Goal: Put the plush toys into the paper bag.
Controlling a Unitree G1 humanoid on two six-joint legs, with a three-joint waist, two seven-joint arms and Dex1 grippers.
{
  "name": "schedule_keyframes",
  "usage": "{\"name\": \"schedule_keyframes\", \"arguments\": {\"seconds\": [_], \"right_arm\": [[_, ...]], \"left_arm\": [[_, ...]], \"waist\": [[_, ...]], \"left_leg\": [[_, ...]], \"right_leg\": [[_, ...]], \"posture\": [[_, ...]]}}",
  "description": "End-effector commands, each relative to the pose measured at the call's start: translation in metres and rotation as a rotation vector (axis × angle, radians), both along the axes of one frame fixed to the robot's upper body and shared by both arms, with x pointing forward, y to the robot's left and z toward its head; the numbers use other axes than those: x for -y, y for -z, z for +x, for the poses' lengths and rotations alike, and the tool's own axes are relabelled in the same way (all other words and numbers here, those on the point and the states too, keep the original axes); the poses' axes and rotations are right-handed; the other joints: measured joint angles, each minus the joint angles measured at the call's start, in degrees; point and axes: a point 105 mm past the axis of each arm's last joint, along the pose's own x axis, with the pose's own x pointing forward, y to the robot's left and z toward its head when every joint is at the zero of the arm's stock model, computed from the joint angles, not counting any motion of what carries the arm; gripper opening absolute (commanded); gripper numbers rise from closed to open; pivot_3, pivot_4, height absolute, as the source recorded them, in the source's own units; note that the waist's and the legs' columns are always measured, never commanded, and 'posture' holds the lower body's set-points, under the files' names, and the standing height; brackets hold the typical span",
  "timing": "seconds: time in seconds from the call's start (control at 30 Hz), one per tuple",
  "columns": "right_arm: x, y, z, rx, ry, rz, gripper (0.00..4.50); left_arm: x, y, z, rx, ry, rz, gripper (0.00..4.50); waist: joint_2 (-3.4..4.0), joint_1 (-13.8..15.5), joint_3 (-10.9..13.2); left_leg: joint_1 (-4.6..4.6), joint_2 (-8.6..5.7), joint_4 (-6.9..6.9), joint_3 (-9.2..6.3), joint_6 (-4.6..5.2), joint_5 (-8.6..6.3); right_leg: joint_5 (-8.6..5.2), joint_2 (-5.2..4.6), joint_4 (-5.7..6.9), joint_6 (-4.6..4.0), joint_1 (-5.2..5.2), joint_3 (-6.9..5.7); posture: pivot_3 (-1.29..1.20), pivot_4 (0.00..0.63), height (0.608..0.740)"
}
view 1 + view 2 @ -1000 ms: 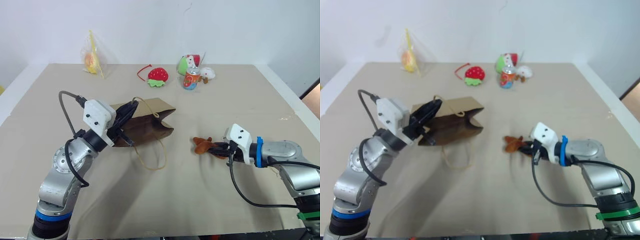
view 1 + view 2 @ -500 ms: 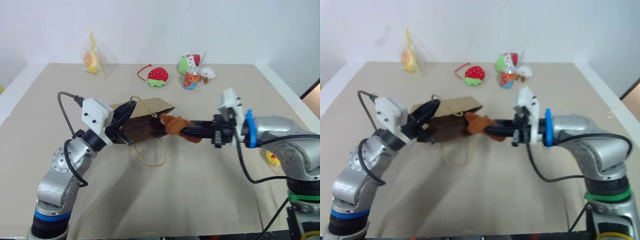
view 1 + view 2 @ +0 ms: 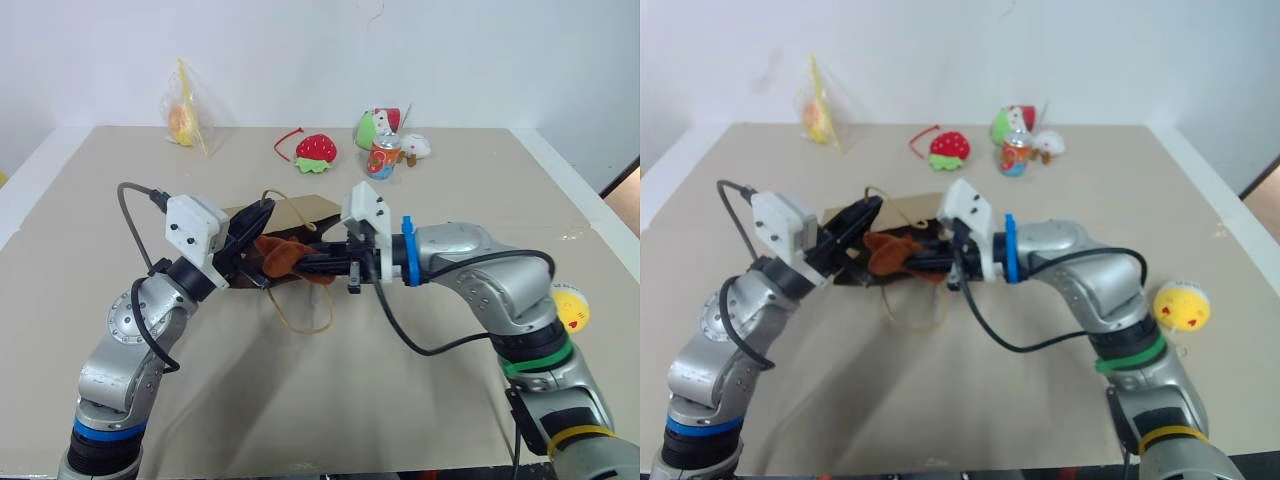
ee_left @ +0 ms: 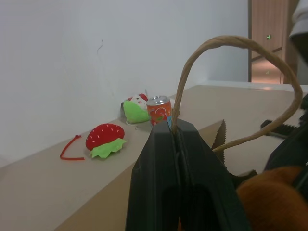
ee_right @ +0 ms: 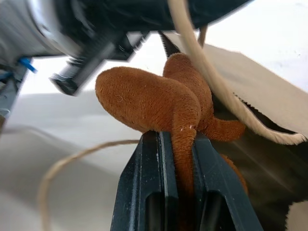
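On the beige bench (image 3: 420,400), my left jaws (image 3: 252,240) pinch the brown kraft paper bag (image 3: 318,212) open; my right jaws (image 3: 305,266) hold the brown furry plush animal (image 3: 275,255) at its mouth. The round yellow plush ball (image 3: 1181,305) waits, well right.

The paper bag (image 3: 290,235) lies on the table (image 3: 420,390) before me, between my left gripper (image 3: 252,238) at its left and my right gripper (image 3: 296,264) at its right, and the furry toy (image 3: 277,257) is at its mouth. The ball toy (image 3: 570,309) lies far right. Behind the bag are the strawberry (image 3: 316,151), the can (image 3: 382,157) and, at far left, the plastic bag (image 3: 186,118).
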Motion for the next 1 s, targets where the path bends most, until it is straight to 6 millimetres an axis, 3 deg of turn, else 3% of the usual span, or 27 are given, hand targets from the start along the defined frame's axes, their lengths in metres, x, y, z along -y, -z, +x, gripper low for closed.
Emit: {"name": "schedule_keyframes", "arguments": {"seconds": [0.03,0.27,0.57,0.63,0.67,0.7,0.77,0.9,1.0], "right_arm": [[-0.012,-0.007,0.008,0.07,0.011,0.0,0.06],[-0.037,-0.002,0.017,0.08,0.056,-0.009,0.06],[-0.042,0.002,0.039,0.131,0.175,-0.03,0.06],[-0.042,0.001,0.039,0.135,0.178,-0.027,1.1],[-0.041,-0.001,0.038,0.136,0.178,-0.02,1.32],[-0.04,-0.003,0.037,0.14,0.176,-0.017,2.01],[-0.037,-0.01,0.034,0.154,0.171,-0.005,2.9],[-0.028,-0.02,0.027,0.168,0.161,0.015,4.44],[-0.015,-0.032,0.016,0.156,0.141,0.053,4.44]], "left_arm": [[0.005,-0.011,-0.008,0.058,0.015,0.0,0.0],[0.008,-0.012,-0.008,0.064,0.018,-0.007,0.0],[0.009,-0.013,-0.005,0.07,0.019,-0.007,0.0],[0.009,-0.014,-0.003,0.07,0.017,-0.009,0.0],[0.009,-0.014,-0.003,0.07,0.016,-0.009,0.0],[0.009,-0.014,-0.002,0.069,0.016,-0.01,0.0],[0.008,-0.014,-0.002,0.067,0.015,-0.01,0.0],[0.008,-0.014,0.0,0.065,0.013,-0.008,0.0],[0.007,-0.014,0.001,0.063,0.014,-0.006,0.0]], "waist": [[0.0,-0.02,0.0],[0.0,-0.01,0.0],[0.0,-0.01,0.0],[0.0,-0.01,0.0],[0.0,-0.01,0.0],[0.0,-0.01,0.0],[0.0,-0.01,0.0],[0.0,0.0,0.0],[0.0,-0.01,0.0]], "left_leg": [[0.0,0.0,0.0,0.01,0.0,0.0],[-0.01,0.05,0.0,-0.01,0.0,0.0],[-0.03,0.02,0.0,0.03,0.0,0.0],[-0.03,0.02,0.0,0.04,0.0,0.0],[-0.04,0.02,-0.01,0.03,0.0,0.0],[-0.04,0.02,-0.01,0.02,0.0,0.0],[-0.04,0.02,-0.01,0.02,0.0,0.0],[-0.05,0.02,-0.01,0.02,0.0,0.0],[-0.07,0.01,-0.01,0.01,0.0,0.0]], "right_leg": [[0.0,-0.01,0.0,0.0,-0.01,0.01],[0.0,-0.01,0.01,-0.01,-0.03,-0.02],[0.01,-0.02,0.01,-0.01,-0.04,0.01],[0.01,-0.02,0.01,-0.01,-0.05,0.01],[0.01,-0.02,0.01,-0.01,-0.06,0.02],[0.01,-0.02,0.01,-0.01,-0.06,0.01],[0.01,-0.02,0.01,-0.01,-0.06,0.01],[0.01,-0.02,0.01,-0.01,-0.06,0.0],[0.01,-0.04,0.01,-0.01,-0.07,-0.01]], "posture": [[0.0,0.15,0.74],[0.0,0.15,0.74],[0.0,0.15,0.74],[0.0,0.15,0.74],[0.0,0.15,0.74],[0.0,0.15,0.74],[0.0,0.15,0.74],[0.0,0.15,0.74],[0.0,0.15,0.74]]}}
